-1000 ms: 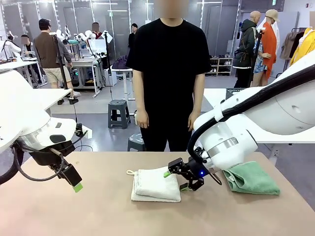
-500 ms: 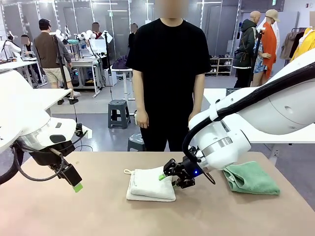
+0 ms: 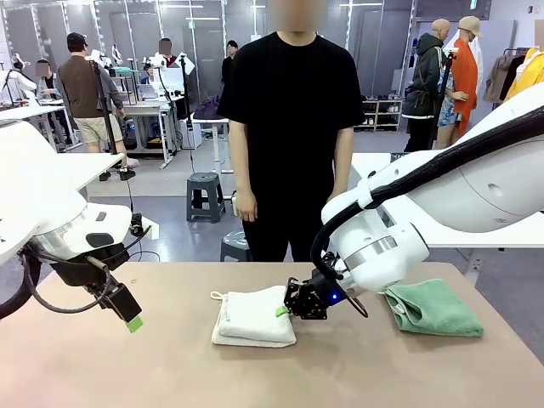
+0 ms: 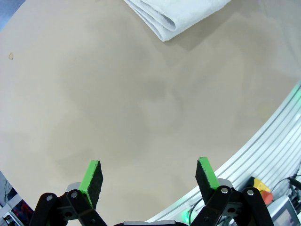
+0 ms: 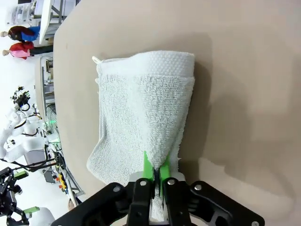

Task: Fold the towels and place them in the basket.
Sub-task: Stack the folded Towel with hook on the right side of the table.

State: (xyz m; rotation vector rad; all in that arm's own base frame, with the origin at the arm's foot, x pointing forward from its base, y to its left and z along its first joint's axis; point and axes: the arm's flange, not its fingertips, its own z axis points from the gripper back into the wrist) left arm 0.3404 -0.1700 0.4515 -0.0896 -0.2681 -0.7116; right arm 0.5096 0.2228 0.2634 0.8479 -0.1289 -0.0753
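Right gripper [image 3: 286, 309] is seen low over the middle of the tan table [image 3: 170, 374], its green pads pinched tight on the edge of the folded cream towel [image 3: 253, 318]. From the right wrist camera, the right gripper's tips [image 5: 154, 172] sit at 6 o'clock, closed on a raised fold of that towel [image 5: 141, 117], which stretches away toward 12 o'clock with a small loop at its far corner. Left gripper [image 3: 129, 316] is held above the table at the 9 o'clock side of the front view, well apart from the towel, and its fingers are spread wide with nothing between them [image 4: 149, 176]. A folded mint-green towel [image 3: 432, 308] lies on the table at 3 o'clock, partly behind the right arm. A person in a black shirt [image 3: 291, 110] stands at 12 o'clock beyond the table, arms hanging down.
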